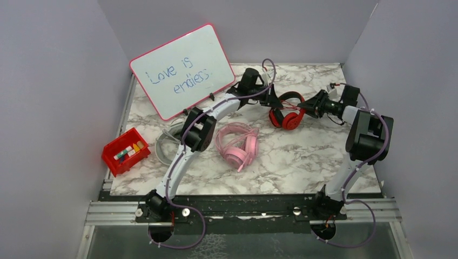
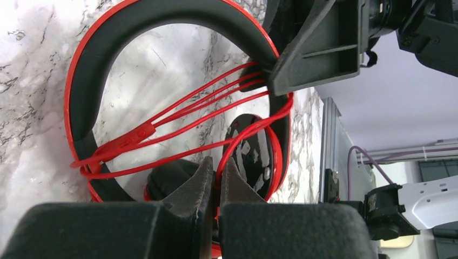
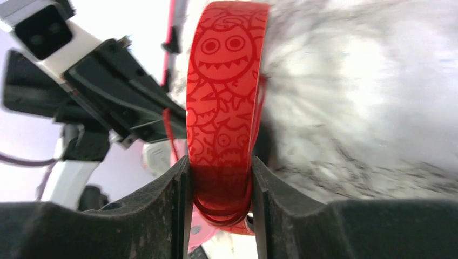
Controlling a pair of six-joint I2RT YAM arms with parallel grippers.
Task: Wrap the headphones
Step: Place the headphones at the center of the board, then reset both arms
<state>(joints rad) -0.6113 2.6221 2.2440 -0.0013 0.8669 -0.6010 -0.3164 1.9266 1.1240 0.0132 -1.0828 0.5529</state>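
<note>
The red-and-black headphones [image 1: 288, 110] stand at the back middle of the table, between both grippers. My left gripper [image 2: 218, 178] is shut on their thin red cable [image 2: 178, 116], which runs in several strands across the black-lined headband [image 2: 81, 81]. One strand curves past the ear cup [image 2: 254, 156] into the jaws. My right gripper [image 3: 220, 172] is opening around the patterned red headband [image 3: 227, 81], with cable loops caught between its fingers. Seen from above, the left gripper [image 1: 273, 102] is left of the headphones and the right gripper [image 1: 309, 106] is to their right.
Pink headphones [image 1: 237, 144] lie mid-table. A grey/white pair [image 1: 164, 145] sits partly hidden under my left arm. A whiteboard [image 1: 183, 70] leans at the back left. A red bin [image 1: 126, 151] of small items stands at the left edge. Walls close in three sides.
</note>
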